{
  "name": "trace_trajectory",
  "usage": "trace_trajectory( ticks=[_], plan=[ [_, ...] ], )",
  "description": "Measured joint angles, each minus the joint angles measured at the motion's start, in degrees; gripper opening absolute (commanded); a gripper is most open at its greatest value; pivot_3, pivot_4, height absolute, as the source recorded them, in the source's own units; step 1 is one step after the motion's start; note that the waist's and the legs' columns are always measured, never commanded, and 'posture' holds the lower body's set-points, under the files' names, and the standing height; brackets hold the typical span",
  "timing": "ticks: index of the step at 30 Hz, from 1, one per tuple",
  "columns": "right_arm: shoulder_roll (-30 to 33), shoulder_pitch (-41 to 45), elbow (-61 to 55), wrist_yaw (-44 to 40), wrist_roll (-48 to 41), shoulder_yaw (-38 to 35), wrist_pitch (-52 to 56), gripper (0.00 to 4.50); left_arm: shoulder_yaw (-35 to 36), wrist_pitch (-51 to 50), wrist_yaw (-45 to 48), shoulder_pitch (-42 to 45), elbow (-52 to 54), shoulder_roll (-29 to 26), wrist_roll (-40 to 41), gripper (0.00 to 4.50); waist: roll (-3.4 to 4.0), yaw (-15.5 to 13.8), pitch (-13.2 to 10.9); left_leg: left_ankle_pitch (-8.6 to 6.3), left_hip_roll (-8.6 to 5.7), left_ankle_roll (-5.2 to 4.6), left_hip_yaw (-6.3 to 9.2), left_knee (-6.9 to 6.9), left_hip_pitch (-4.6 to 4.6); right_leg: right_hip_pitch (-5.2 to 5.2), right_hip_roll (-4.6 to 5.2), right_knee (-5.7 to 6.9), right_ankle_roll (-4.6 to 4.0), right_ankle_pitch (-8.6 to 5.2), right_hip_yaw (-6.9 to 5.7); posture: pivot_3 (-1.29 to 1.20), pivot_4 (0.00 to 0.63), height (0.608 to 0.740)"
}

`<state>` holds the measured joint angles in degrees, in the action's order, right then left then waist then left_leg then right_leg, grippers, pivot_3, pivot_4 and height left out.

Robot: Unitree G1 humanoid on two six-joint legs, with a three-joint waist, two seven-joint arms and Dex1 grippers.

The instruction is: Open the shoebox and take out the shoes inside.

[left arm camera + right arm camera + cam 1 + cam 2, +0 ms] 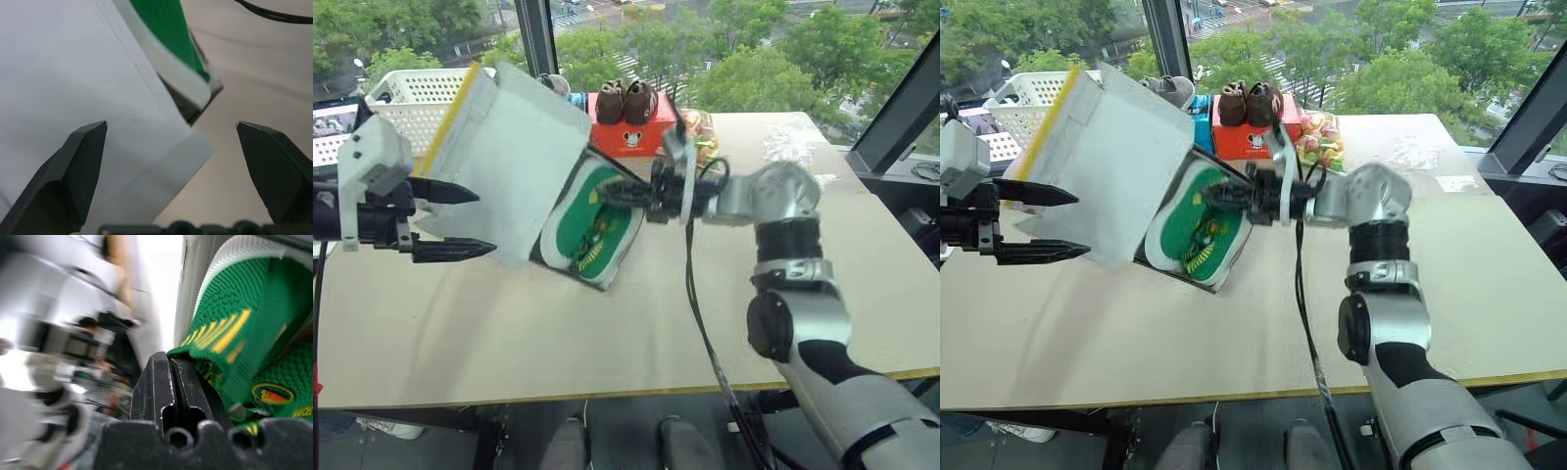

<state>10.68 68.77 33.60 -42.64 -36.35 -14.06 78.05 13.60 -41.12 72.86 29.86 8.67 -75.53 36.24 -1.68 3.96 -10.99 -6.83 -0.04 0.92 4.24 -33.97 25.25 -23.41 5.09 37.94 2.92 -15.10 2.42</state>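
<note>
The shoebox (509,157) is tipped up on the table, its lid swung wide open with the white inside facing me and a yellow edge at the far left. The green shoes (592,230) with white rims lie inside the black-sided base. My left gripper (487,219) is open, one finger on either side of the lid's lower corner (195,147). My right gripper (607,193) is shut, its tips in past the box's rim, against a green shoe with yellow stripes (230,328). Whether it pinches the shoe I cannot tell.
Behind the shoebox stands an orange-red box (631,135) with brown shoes (626,101) on top. A blue box (1200,108) and a grey shoe (1170,90) sit beside it. A white basket (411,98) is at the far left, a snack bag (703,132) to the right. The table (558,343) is bare in front.
</note>
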Motion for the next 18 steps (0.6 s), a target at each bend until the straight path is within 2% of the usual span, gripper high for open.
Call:
trace_trajectory(
  ticks=[8, 15, 18],
  plan=[
    [-0.4, -0.3, -0.2, 0.6, -0.7, 0.2, -0.4, 0.07, -0.9, 0.0, 0.4, 0.9, -0.5, 0.6, -0.3, 4.50, 0.00, 0.0, 0.0, 0.00, 0.01, 0.00, -0.01, 0.00, 0.03, -0.06, -0.01, 0.03, 0.00, 0.00, 0.01, 0.00, 0.150, 0.740],
    [-0.9, -0.6, 1.0, 2.3, 1.8, 2.3, -6.2, 0.07, -1.0, 0.0, 0.4, 0.9, -0.5, 0.9, -0.4, 4.50, 0.00, 0.2, 0.0, 0.00, 0.02, 0.00, -0.01, 0.00, 0.03, -0.07, -0.02, 0.04, 0.00, 0.00, 0.02, 0.00, 0.150, 0.740],
    [-2.7, 0.4, 5.4, 4.9, 1.3, -1.4, -9.1, 0.07, -1.0, 0.0, 0.3, 0.9, -0.5, 1.2, -0.4, 4.50, -0.01, 0.2, 0.0, 0.00, 0.03, 0.00, -0.02, 0.00, 0.02, -0.07, -0.02, 0.04, -0.01, 0.00, 0.02, 0.00, 0.150, 0.740]
  ],
)
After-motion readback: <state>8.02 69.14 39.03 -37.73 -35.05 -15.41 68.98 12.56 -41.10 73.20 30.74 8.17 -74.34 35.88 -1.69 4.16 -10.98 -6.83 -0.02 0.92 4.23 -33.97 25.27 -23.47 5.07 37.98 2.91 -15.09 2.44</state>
